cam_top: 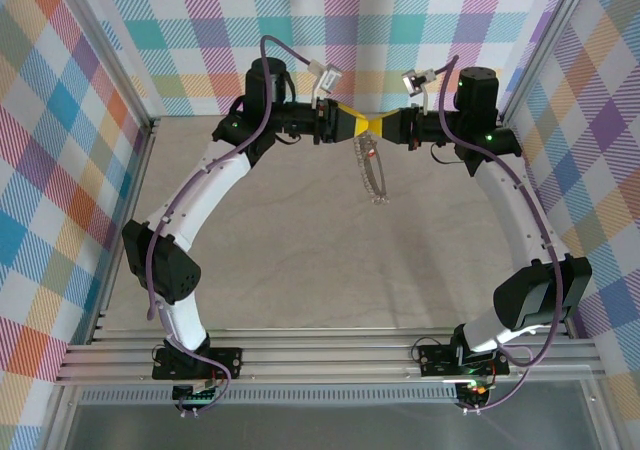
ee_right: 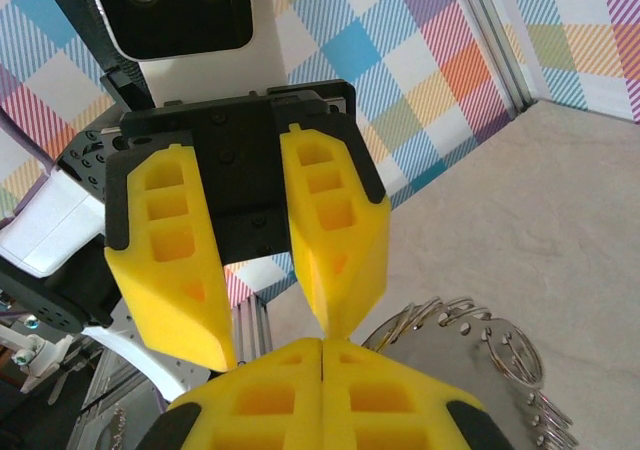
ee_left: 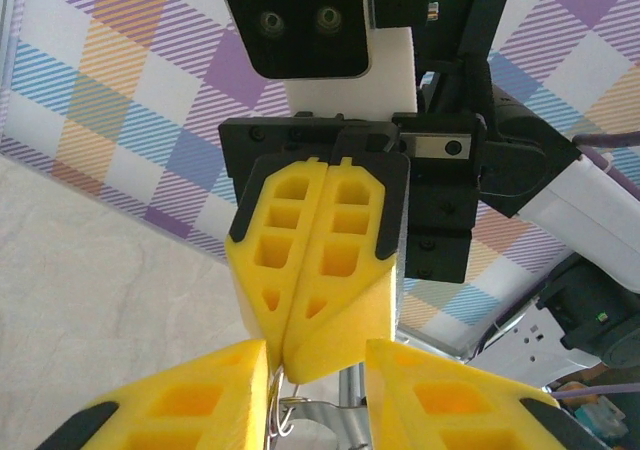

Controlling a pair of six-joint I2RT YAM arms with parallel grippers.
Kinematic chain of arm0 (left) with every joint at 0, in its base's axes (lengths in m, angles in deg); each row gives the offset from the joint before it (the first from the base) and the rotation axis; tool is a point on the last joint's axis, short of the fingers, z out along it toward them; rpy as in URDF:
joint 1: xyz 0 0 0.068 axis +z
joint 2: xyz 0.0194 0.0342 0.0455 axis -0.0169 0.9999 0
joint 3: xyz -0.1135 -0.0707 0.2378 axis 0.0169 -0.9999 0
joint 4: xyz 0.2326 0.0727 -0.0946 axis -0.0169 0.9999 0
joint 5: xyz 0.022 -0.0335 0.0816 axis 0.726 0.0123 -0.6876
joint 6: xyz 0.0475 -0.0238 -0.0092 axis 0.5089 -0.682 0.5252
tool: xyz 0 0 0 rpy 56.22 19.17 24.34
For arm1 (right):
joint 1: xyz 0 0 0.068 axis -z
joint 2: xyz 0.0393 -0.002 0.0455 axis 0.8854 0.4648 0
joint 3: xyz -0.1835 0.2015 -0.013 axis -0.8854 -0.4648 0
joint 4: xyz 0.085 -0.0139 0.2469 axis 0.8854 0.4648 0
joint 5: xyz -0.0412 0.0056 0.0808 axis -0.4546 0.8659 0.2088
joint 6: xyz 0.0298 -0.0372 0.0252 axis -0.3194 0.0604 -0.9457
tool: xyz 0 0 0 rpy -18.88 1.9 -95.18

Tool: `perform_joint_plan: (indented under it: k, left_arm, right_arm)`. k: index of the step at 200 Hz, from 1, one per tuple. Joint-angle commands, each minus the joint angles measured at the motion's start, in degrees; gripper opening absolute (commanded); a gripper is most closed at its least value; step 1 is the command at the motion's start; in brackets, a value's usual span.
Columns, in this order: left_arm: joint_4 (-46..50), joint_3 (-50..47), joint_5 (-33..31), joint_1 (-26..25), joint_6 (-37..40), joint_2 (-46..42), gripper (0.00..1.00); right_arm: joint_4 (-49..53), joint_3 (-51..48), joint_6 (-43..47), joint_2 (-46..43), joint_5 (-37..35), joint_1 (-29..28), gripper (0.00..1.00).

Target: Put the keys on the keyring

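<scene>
Above the far worktop (cam_top: pixel 300 260), the keyring (cam_top: pixel 377 178) and its red-headed key (cam_top: pixel 371 154) were held dangling by the clenched right gripper (ee_left: pixel 290 358), whose tips were flanked by the released left gripper (ee_right: pixel 278 340).

Shiny silver metal keyring (cam_top: pixel 374 178), matt yellow plastic pincer fingers (ee_right: pixel 335 240), matt beige tabletop (cam_top: pixel 300 260), checked cloth walls (cam_top: pixel 60 120)

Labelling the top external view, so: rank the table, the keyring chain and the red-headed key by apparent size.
Largest to smallest:
1. table
2. keyring chain, far smaller
3. red-headed key, a speck on the chain
</scene>
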Motion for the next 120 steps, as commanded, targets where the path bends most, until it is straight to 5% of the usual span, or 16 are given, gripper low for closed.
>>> perform_joint_plan:
  k: [1,120]
  left_arm:
    - [-0.76,0.97,2.39,-0.92,0.19,0.18,0.30]
    - [0.39,-0.54,4.06,-1.00,2.01,-1.13,0.18]
  right_arm:
    - [-4.63,-0.62,-1.22,-1.32,-0.41,0.37,0.00]
    - [-12.80,-3.37,-7.68,-1.85,-1.28,1.60,0.00]
